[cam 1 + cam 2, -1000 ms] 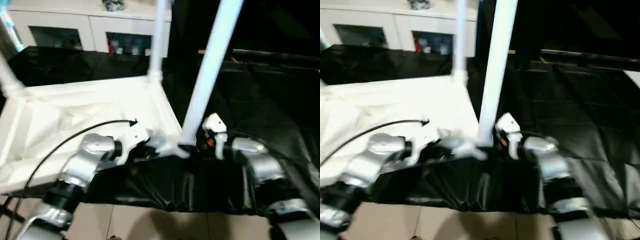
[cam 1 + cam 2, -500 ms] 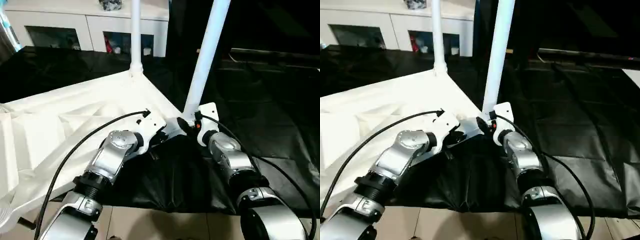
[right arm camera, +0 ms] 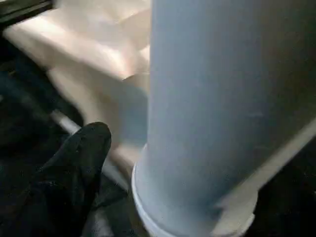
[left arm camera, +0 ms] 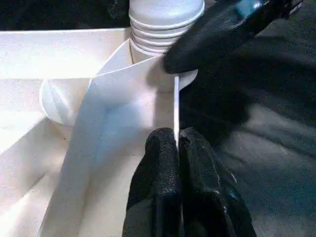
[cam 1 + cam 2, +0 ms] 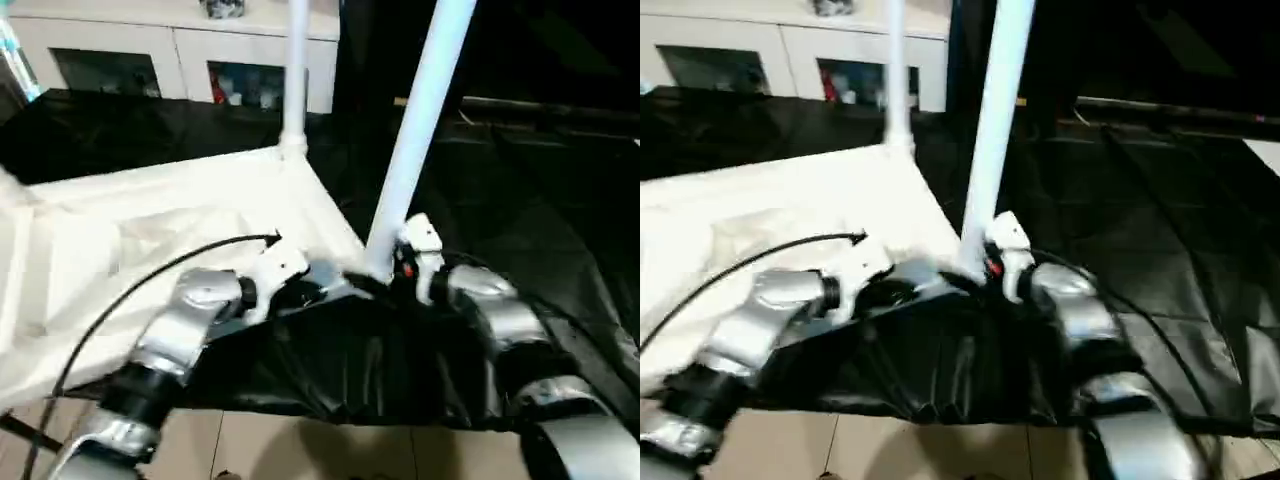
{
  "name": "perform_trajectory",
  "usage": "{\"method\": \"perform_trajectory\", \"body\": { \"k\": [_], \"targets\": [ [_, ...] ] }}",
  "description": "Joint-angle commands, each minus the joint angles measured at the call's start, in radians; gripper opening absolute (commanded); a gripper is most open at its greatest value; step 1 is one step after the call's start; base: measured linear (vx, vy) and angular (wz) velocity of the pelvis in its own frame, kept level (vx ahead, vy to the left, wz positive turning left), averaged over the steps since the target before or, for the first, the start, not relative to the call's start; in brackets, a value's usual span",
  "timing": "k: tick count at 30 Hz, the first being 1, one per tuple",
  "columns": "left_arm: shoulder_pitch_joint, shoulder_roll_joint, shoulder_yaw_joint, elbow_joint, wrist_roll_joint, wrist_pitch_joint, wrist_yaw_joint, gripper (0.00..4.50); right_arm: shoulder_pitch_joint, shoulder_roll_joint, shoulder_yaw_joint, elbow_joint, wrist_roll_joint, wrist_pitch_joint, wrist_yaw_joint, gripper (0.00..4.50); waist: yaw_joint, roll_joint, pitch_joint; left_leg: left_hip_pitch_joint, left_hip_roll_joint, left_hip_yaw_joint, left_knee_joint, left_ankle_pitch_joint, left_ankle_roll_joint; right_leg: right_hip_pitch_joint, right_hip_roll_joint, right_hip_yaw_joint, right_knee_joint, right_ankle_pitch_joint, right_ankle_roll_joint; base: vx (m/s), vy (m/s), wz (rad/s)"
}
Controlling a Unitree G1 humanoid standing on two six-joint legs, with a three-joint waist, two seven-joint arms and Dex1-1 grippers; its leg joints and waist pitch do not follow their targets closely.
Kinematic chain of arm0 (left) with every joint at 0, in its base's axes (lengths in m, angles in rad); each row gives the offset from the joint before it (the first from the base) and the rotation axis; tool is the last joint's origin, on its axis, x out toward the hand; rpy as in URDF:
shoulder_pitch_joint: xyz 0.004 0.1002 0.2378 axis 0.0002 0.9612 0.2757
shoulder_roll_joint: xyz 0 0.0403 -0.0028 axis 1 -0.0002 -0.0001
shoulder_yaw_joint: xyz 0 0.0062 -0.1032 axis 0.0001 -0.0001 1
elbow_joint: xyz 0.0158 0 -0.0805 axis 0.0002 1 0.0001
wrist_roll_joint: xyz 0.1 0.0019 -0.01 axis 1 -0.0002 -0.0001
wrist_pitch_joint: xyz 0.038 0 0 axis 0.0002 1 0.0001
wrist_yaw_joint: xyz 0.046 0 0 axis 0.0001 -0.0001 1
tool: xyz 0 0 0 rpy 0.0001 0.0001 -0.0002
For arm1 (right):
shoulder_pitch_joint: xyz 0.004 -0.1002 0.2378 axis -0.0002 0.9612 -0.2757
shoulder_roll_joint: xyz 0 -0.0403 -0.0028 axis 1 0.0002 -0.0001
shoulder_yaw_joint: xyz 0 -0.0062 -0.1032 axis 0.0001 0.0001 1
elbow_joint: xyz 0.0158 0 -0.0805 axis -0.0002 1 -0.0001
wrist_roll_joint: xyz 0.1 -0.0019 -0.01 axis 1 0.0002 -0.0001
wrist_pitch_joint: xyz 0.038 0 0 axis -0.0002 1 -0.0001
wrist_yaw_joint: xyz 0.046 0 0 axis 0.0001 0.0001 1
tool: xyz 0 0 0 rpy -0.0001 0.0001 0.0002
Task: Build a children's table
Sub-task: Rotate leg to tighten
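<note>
White plastic makes up the tabletop, which lies upside down on a black sheet in the head views, ribs facing up. Three legs stand in its corner sockets: the near leg rises from the corner closest to the robot, the far leg from the corner behind it, the third from the corner at the left edge of view. A white cabinet with glass doors stands at the back. The left gripper reaches to the tabletop's near edge just beside the near leg's foot, and the right gripper sits right at that foot from the other side. In the left wrist view, the left gripper's two black fingers are pressed together on the thin upright edge wall of the tabletop, pinching it, with the ribbed base of the near leg seated in its round socket just beyond; one black finger of the right gripper lies against that socket. In the right wrist view, the near leg fills the space close ahead, and one black finger stands off to its side, apart from the tube, so this hand is spread and grips nothing.
</note>
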Motion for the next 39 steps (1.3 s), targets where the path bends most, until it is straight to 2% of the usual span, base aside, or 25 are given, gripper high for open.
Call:
{"method": "perform_trajectory", "body": {
  "k": [1,3,6,10,14,19,22,23,24,25,26,29,31,32,33,36,37,38,39],
  "targets": [
    [-0.011,0.0,-0.011,-0.047,-0.039,-0.042,-0.045,0.0,0.009,-0.02,0.035,-0.053,0.018,0.021,0.105,4.27,0.0,-0.005,-0.074,0.009,0.024,0.003,-0.065,-0.185,0.075,0.057,-0.069,0.045,-0.072,-0.278,-0.193,0.0,0.0,0.0],
    [-0.011,0.013,-0.014,-0.049,-0.044,-0.044,-0.058,0.0,0.016,-0.037,0.052,-0.067,0.02,0.021,0.148,4.27,0.003,-0.008,-0.074,0.008,0.023,0.003,-0.065,-0.185,0.074,0.058,-0.07,0.045,-0.072,-0.279,-0.195,0.0,0.0,0.0],
    [-0.009,0.035,-0.015,-0.049,-0.058,-0.055,-0.094,0.0,0.027,-0.056,0.071,-0.09,0.024,0.023,0.194,3.94,0.006,-0.007,-0.075,0.009,0.023,0.003,-0.064,-0.18,0.068,0.058,-0.07,0.046,-0.072,-0.281,-0.196,0.0,0.0,0.0],
    [-0.009,0.049,-0.015,-0.04,-0.064,-0.059,-0.126,0.0,0.046,-0.063,0.08,-0.13,0.026,0.044,0.229,3.59,0.005,-0.014,-0.075,0.009,0.024,0.003,-0.065,-0.174,0.067,0.058,-0.069,0.045,-0.071,-0.278,-0.194,0.0,0.0,0.0],
    [-0.018,0.051,-0.015,-0.021,-0.068,-0.061,-0.136,0.0,0.053,-0.065,0.093,-0.147,0.026,0.048,0.253,3.27,0.007,-0.009,-0.074,0.012,0.024,0.001,-0.067,-0.193,0.054,0.056,-0.07,0.045,-0.073,-0.301,-0.188,0.0,0.0,0.0],
    [-0.016,0.052,-0.019,-0.02,-0.074,-0.058,-0.137,0.0,0.062,-0.057,0.098,-0.157,0.025,0.061,0.251,2.98,0.009,-0.012,-0.076,0.011,0.024,0.001,-0.066,-0.188,0.051,0.058,-0.07,0.046,-0.071,-0.287,-0.191,0.0,0.0,0.0],
    [-0.018,0.032,-0.005,-0.011,-0.054,-0.041,-0.072,0.0,0.068,-0.013,0.076,-0.141,0.02,0.065,0.148,2.81,0.008,-0.012,-0.076,0.009,0.023,0.001,-0.067,-0.174,0.049,0.058,-0.069,0.046,-0.069,-0.265,-0.194,0.0,0.0,0.0],
    [-0.021,0.025,-0.001,-0.005,-0.047,-0.037,-0.051,0.0,0.067,0.001,0.068,-0.132,0.017,0.064,0.111,2.78,0.006,-0.012,-0.074,0.01,0.023,0.001,-0.068,-0.186,0.042,0.057,-0.069,0.045,-0.071,-0.284,-0.189,0.0,0.0,0.0],
    [-0.031,0.009,0.006,0.01,-0.032,-0.031,-0.008,0.0,0.058,0.029,0.052,-0.103,0.002,0.058,0.02,2.76,0.004,-0.016,-0.075,0.01,0.022,0.001,-0.067,-0.19,0.038,0.058,-0.069,0.044,-0.072,-0.296,-0.185,0.0,0.0,0.0],
    [-0.038,-0.001,0.011,0.019,-0.023,-0.028,0.018,0.0,0.051,0.047,0.042,-0.083,-0.008,0.054,-0.038,2.76,0.002,-0.014,-0.073,0.012,0.022,0.001,-0.068,-0.197,0.033,0.055,-0.069,0.045,-0.074,-0.312,-0.182,0.0,0.0,0.0],
    [-0.05,-0.019,0.016,0.032,-0.01,-0.017,0.059,0.0,0.04,0.075,0.028,-0.054,-0.019,0.049,-0.124,2.75,-0.003,-0.019,-0.073,0.014,0.022,-0.001,-0.069,-0.217,0.015,0.054,-0.071,0.044,-0.079,-0.365,-0.166,0.0,0.0,0.0],
    [-0.085,-0.084,0.019,0.053,0.03,0.039,0.192,0.0,-0.001,0.176,-0.028,0.027,-0.01,0.07,-0.346,2.74,-0.011,-0.024,-0.072,0.016,0.021,-0.003,-0.07,-0.24,-0.002,0.049,-0.073,0.044,-0.083,-0.417,-0.147,0.0,0.0,0.0],
    [-0.099,-0.114,0.029,0.063,0.036,0.061,0.248,0.0,-0.017,0.206,-0.047,0.055,-0.007,0.076,-0.419,2.73,-0.015,-0.02,-0.071,0.018,0.022,-0.004,-0.071,-0.249,-0.008,0.046,-0.074,0.044,-0.086,-0.425,-0.146,0.0,0.0,0.0],
    [-0.112,-0.138,0.037,0.075,0.041,0.075,0.296,0.0,-0.032,0.231,-0.061,0.08,-0.006,0.076,-0.478,2.73,-0.016,-0.027,-0.074,0.012,0.021,-0.005,-0.071,-0.233,-0.005,0.052,-0.072,0.042,-0.082,-0.394,-0.142,0.0,0.0,0.0],
    [-0.124,-0.16,0.045,0.089,0.043,0.085,0.337,0.0,-0.047,0.25,-0.072,0.102,-0.005,0.072,-0.524,2.72,-0.016,-0.026,-0.074,0.014,0.021,-0.003,-0.07,-0.23,-0.003,0.049,-0.072,0.044,-0.081,-0.379,-0.145,0.0,0.0,0.0],
    [-0.143,-0.199,0.049,0.112,0.048,0.093,0.388,0.0,-0.079,0.282,-0.089,0.147,-0.01,0.058,-0.619,2.72,-0.013,-0.025,-0.08,0.012,0.02,0.0,-0.067,-0.183,0.01,0.053,-0.07,0.046,-0.069,-0.269,-0.17,0.0,0.0,0.0],
    [-0.149,-0.218,0.05,0.122,0.052,0.093,0.407,0.0,-0.097,0.296,-0.097,0.172,-0.014,0.045,-0.656,2.72,-0.009,-0.02,-0.081,0.013,0.019,0.001,-0.066,-0.171,0.016,0.052,-0.07,0.046,-0.066,-0.238,-0.178,0.0,0.0,0.0],
    [-0.15,-0.232,0.046,0.126,0.052,0.086,0.407,0.0,-0.11,0.303,-0.097,0.185,-0.018,0.028,-0.656,2.72,-0.01,-0.021,-0.083,0.01,0.017,0.003,-0.064,-0.157,0.023,0.055,-0.069,0.047,-0.065,-0.207,-0.184,0.0,0.0,0.0],
    [-0.148,-0.24,0.04,0.124,0.055,0.081,0.405,0.0,-0.117,0.306,-0.097,0.194,-0.023,0.011,-0.652,2.72,-0.007,-0.018,-0.085,0.011,0.017,0.003,-0.064,-0.147,0.024,0.057,-0.069,0.047,-0.061,-0.187,-0.188,0.0,0.0,0.0]
  ]
}}
